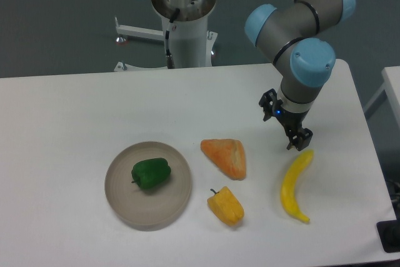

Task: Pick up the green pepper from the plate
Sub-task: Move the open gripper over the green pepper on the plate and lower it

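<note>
Gripper (pixel 298 141) hangs above one banana (pixel 295 186).

White table (pixel 75 104): plate (pixel 119 201), banana (pixel 295 184).

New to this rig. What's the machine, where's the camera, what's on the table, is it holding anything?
It is a single robot arm with grey tubes and blue joint caps, mounted on a white post behind a white table. One fixed camera looks down at the table from the front. At the arm's tip is a small black two-finger gripper, hanging well above the top end of a banana; it holds nothing, and the view is too small to tell whether its fingers are open. Also on the table: a green pepper lying on a round grey plate, a yellow-orange pepper, and an orange wedge-shaped piece, possibly toy food.
</note>
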Action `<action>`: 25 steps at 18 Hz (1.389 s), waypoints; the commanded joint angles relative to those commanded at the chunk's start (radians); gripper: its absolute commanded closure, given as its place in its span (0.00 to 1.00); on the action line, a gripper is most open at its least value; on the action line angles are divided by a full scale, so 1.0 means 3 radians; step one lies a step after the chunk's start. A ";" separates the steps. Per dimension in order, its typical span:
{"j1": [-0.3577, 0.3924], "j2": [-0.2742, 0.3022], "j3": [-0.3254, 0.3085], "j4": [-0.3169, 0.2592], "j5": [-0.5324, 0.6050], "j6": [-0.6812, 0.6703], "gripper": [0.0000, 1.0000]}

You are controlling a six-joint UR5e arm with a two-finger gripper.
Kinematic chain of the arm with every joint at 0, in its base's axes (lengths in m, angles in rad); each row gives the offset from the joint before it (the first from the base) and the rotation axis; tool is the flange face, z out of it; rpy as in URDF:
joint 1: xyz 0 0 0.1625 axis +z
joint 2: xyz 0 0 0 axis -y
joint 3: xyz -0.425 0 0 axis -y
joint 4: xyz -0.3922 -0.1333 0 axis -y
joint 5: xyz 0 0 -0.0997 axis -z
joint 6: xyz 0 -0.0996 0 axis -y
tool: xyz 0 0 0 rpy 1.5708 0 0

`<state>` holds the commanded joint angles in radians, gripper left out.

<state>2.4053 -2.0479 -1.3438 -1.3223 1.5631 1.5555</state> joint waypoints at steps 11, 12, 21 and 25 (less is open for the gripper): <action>-0.0296 0.0097 -0.0066 0.0000 -0.0291 -0.0459 0.00; -0.0388 0.0102 -0.0072 0.0005 -0.0276 -0.0587 0.00; -0.1058 0.0000 -0.0128 0.0271 -0.0286 -0.1677 0.00; -0.1247 -0.0051 -0.0245 0.0337 -0.0291 -0.1708 0.00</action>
<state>2.0311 -2.0632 -1.4173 -1.2212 1.4757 1.0431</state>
